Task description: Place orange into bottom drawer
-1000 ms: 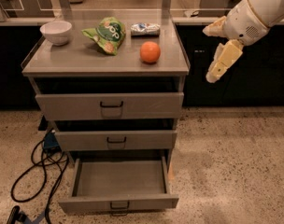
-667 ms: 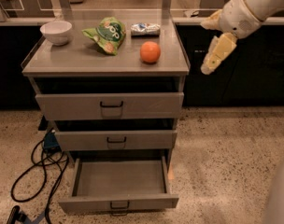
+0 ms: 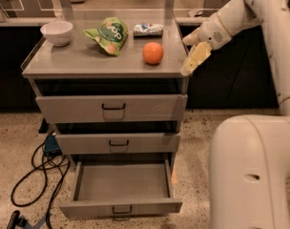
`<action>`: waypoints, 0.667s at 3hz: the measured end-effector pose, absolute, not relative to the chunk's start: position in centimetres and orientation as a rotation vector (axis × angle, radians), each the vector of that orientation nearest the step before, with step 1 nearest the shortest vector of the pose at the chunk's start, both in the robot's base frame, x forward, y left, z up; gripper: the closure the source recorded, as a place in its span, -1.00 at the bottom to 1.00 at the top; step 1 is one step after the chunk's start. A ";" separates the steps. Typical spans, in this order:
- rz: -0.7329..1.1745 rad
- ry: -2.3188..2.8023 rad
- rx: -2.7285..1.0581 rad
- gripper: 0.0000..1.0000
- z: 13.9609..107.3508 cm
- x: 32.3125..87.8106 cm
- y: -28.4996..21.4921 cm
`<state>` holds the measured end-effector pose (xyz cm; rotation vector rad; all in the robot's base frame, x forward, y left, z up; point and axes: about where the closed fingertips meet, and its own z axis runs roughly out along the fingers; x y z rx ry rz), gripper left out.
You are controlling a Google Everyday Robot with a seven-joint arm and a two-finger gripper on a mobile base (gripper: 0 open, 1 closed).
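Observation:
The orange (image 3: 153,53) sits on the grey cabinet top (image 3: 78,61), near its right side. My gripper (image 3: 189,50) hangs just off the cabinet's right edge, a short way to the right of the orange and at about its height. It is open and empty, with one cream finger (image 3: 195,59) pointing down and left. The bottom drawer (image 3: 121,207) is pulled out and its inside looks empty. The two drawers above it are only slightly out.
A white bowl (image 3: 56,32), a green snack bag (image 3: 108,35) and a small white-and-blue packet (image 3: 148,29) are on the cabinet top behind and left of the orange. Black cables (image 3: 35,175) lie on the floor to the left. My white arm base (image 3: 252,171) fills the lower right.
My gripper has moved left and slightly down, from well right of the cabinet to just beside its right edge, closer to the orange. The orange and the drawers have not moved.

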<state>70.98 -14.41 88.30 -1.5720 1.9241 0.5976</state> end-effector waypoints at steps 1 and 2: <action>0.663 1.886 -1.530 -1.00 86.9 72.6 -13.3; 0.618 1.864 -1.552 -1.00 87.2 73.4 -12.5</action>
